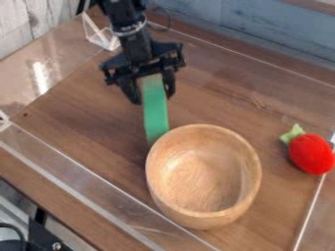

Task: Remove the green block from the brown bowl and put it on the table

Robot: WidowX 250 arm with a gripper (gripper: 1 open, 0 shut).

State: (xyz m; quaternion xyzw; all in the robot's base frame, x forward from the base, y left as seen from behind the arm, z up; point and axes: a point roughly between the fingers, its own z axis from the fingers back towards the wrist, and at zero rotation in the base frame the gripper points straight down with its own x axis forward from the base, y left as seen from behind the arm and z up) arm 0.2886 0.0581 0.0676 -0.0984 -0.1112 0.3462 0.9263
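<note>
The green block (156, 116) stretches as a long bright bar from between my fingers down to the table (78, 127), its lower end just outside the far-left rim of the brown bowl (197, 218). My gripper (148, 83) hovers over the block's upper end, behind and left of the bowl. Its black fingers (127, 90) stand apart on either side of the bar with gaps showing, so it looks open. The round wooden bowl sits near the front of the table with nothing inside it.
A red strawberry-like toy (311, 152) with green leaves lies at the right edge, beside the bowl. Clear acrylic walls (78, 211) run along the table's front and sides. The arm reaches in from the back left.
</note>
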